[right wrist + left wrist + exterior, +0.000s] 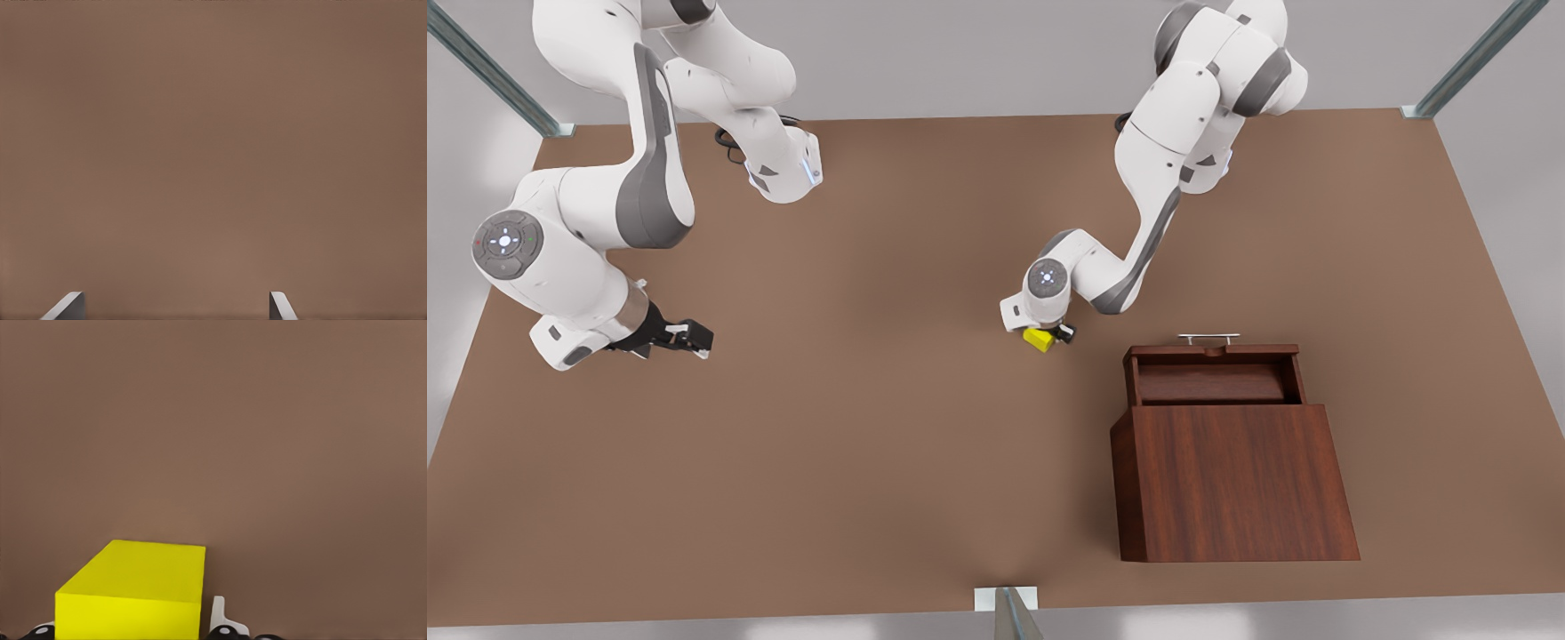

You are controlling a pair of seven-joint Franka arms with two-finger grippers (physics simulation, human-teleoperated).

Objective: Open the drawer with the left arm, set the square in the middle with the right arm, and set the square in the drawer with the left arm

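The left pincer (1060, 335) is clamped on the yellow cube (1039, 339) mid-worktop (871, 444), near the pulled-out drawer (1211, 378). The cube looks rigid, light and smooth, so flat opposite faces are the spot to squeeze. The right pincer (690, 339) waits, fingers apart.

Yellow square (1038, 339) tilted mid-table; dark wooden drawer (1211, 373) pulled open.

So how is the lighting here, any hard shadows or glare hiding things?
Front view: soft even light, faint shadows, the drawer interior dark but readable, no glare on the table. Left wrist view: the square is bright on top, darker on its side, at the left end effector. Right wrist view: flat brown, with the right end effector open.
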